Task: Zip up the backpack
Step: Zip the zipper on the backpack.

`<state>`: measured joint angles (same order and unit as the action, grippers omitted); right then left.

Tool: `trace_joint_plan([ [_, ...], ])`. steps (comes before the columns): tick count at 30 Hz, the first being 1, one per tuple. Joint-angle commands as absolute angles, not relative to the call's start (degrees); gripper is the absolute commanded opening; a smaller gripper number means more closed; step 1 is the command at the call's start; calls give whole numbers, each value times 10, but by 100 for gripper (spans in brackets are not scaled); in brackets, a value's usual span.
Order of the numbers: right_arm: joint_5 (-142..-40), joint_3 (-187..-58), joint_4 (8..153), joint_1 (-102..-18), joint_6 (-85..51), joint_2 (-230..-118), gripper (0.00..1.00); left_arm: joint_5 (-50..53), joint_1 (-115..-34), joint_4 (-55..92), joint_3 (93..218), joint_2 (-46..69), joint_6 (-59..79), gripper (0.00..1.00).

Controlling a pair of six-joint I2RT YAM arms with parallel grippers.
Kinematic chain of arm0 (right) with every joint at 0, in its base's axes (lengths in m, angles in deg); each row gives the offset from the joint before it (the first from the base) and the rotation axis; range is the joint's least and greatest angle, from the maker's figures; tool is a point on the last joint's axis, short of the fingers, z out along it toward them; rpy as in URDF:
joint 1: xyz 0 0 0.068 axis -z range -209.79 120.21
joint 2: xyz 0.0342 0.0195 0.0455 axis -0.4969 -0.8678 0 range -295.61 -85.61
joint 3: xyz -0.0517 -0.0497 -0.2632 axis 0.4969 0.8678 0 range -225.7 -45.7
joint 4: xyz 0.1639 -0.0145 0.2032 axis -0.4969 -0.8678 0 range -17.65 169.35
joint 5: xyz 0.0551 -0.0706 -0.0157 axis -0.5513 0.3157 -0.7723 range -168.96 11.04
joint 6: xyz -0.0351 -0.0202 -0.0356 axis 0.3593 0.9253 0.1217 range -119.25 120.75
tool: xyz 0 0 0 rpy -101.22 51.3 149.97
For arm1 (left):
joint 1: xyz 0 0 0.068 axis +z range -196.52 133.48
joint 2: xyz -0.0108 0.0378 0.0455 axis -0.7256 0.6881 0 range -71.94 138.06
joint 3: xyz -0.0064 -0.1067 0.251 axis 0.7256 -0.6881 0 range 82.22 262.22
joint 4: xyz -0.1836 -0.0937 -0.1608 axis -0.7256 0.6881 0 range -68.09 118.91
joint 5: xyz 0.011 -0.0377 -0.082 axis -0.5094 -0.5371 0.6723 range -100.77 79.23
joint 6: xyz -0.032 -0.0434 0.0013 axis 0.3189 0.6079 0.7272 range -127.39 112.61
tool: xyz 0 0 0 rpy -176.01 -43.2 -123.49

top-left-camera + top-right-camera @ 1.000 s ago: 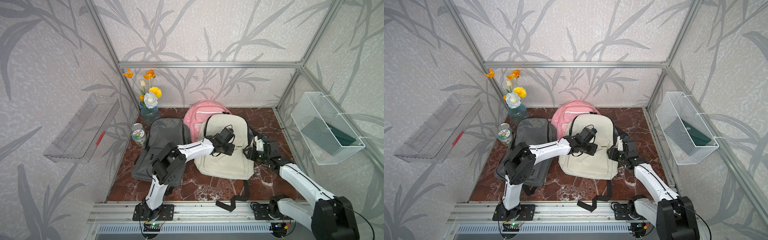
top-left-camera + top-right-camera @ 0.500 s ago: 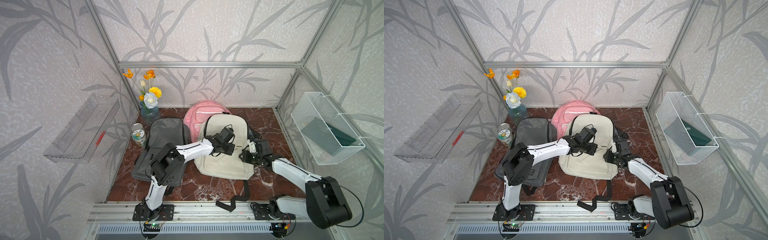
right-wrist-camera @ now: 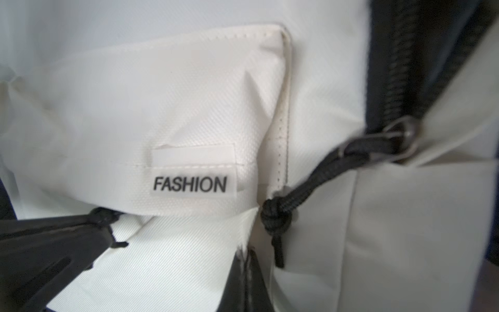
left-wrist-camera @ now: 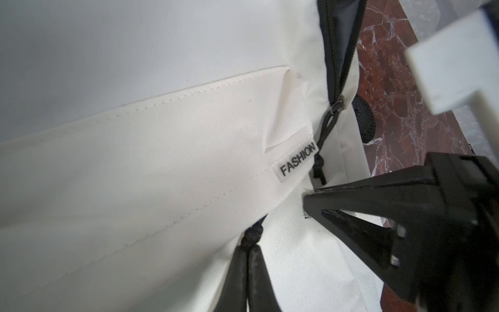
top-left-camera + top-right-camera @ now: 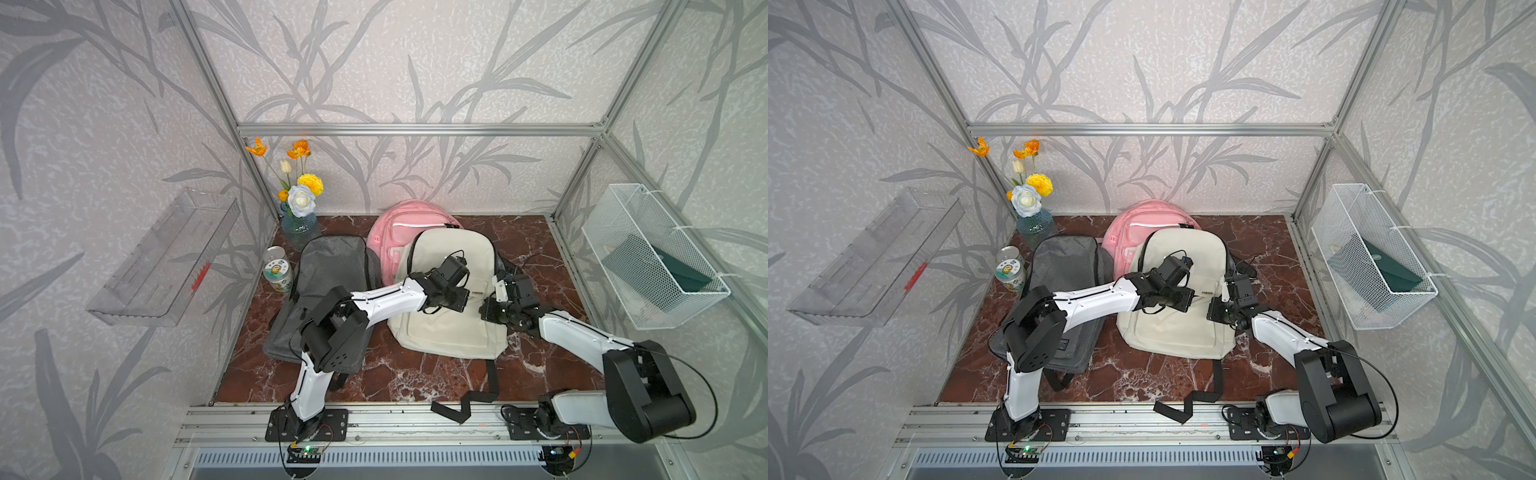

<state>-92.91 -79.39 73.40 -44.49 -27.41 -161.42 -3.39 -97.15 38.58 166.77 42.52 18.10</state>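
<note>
The cream backpack [image 5: 449, 332] [image 5: 1175, 332] lies flat on the marble floor in both top views. Its main zipper [image 4: 340, 40] gapes open above the slider [image 4: 336, 104] [image 3: 402, 135], and the slider's knotted black pull cord [image 4: 321, 156] [image 3: 275, 216] hangs free. My left gripper [image 4: 249, 247] [image 5: 467, 297] is shut on another black pull cord's knot [image 4: 252, 232] under the FASHION label [image 3: 190, 184]. Just beside the free cord, my right gripper [image 3: 248, 256] [image 5: 484, 309] is shut on a fold of the backpack's cream fabric.
A grey backpack [image 5: 328, 282] lies left of the cream one, a pink backpack [image 5: 399, 232] behind it. A flower vase [image 5: 299, 226] and a can [image 5: 278, 274] stand at the back left. A wire basket [image 5: 648, 257] hangs on the right wall. A black strap [image 5: 461, 407] trails over the front rail.
My right gripper moved left onto the cream backpack's side and shut on its fabric. The left gripper has kept its hold and place.
</note>
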Motion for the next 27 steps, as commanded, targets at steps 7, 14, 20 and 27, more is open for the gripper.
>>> trace_joint_plan([
  [7,-856,-788,691,-447,-287,-1552,0,-78,-963,403,1627,362,161,0],
  [14,-853,-780,692,-446,-294,-1550,0,-95,-953,398,1592,326,162,0],
  [20,-882,-789,700,-447,-301,-1548,0,-67,-953,392,1598,340,171,0],
  [27,-855,-792,675,-447,-296,-1530,0,-84,-952,408,1600,335,169,0],
])
